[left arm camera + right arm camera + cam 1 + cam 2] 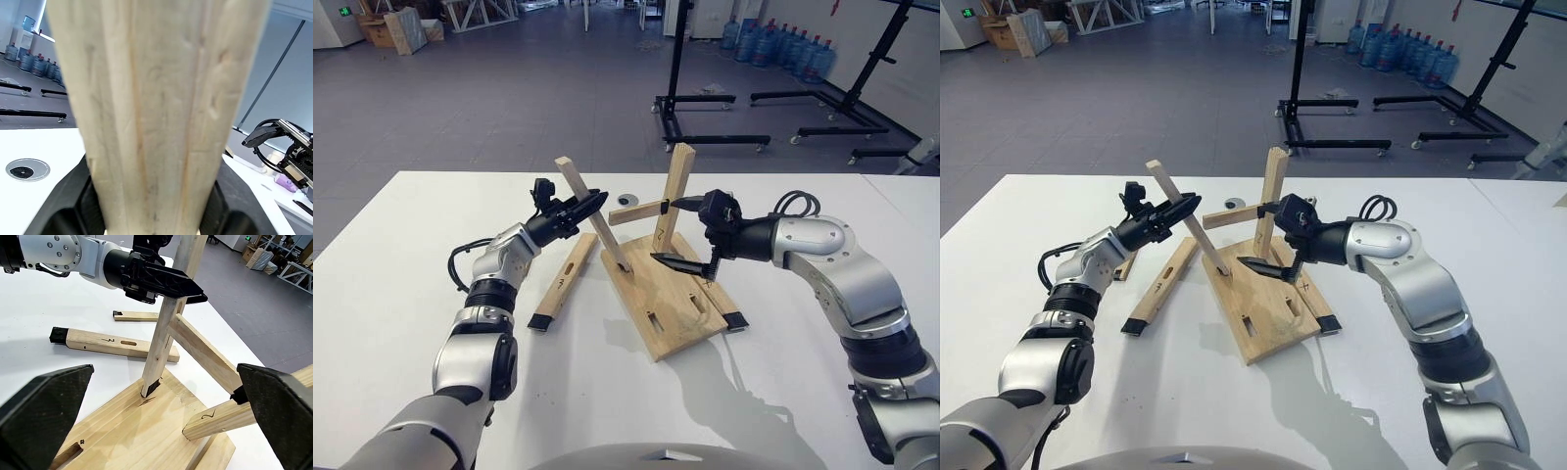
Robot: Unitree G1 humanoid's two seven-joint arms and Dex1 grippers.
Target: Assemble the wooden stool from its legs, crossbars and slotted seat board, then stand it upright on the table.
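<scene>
The slotted seat board lies flat on the white table. A tilted leg stands with its foot in a slot of the board, and my left gripper is shut on its upper half; this leg runs close past the left wrist camera. A second leg stands nearly upright at the board's far side, with a crossbar reaching from it toward the tilted leg. My right gripper is open just right of the upright leg, its fingers wide apart and holding nothing.
A loose leg with a black foot lies left of the board. Another leg lies along the board's right edge. A further piece lies behind my left forearm. A round grommet sits in the table beyond the stool parts.
</scene>
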